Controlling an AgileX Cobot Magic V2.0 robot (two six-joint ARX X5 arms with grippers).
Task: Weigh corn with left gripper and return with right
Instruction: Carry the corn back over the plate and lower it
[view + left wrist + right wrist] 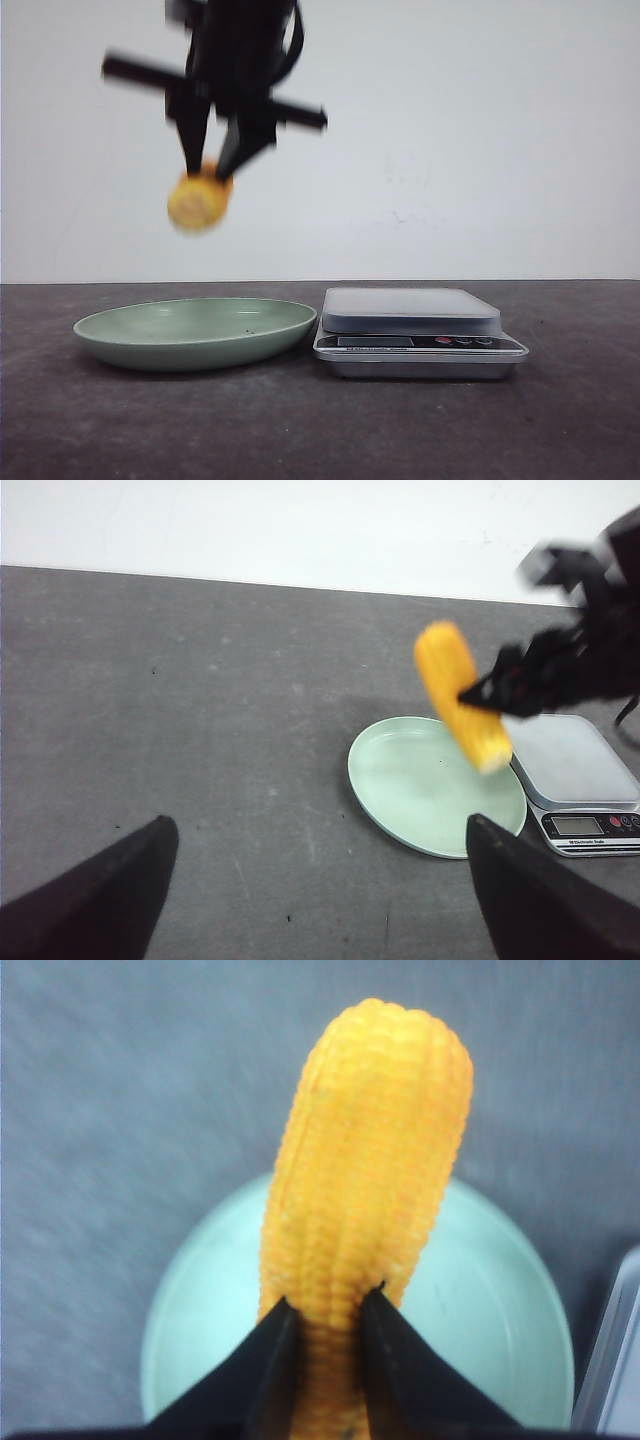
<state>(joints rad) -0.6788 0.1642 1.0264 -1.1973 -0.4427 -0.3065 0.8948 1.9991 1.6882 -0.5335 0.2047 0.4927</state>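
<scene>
I have the table point(580, 420) under everything, dark and matte, with the plate point(195, 332) on the left in the front view and the scale point(418, 330) just beside it on the right, rims close but I can't tell if they touch. The scale pan is bare, so I judge the weighing is behind me and I'm on the return leg: corn back to the plate.

The right gripper point(213, 165) hangs high above the plate, blurred in the front view (so it's in motion), its two slim fingers clamped on the corn point(198, 203) near one end. My right wrist camera shows the cob sticking out past the fingertips, with the plate directly beneath it. The left gripper point(320, 900) is held back over the table, its broad fingers wide apart with nothing between them.

Next I'd bring the right arm straight down until the cob sits low over the plate's middle, then part the fingers. The cob is round and held at one end, so released from height it could roll or bounce off the shallow rim; I'd go low first.
</scene>
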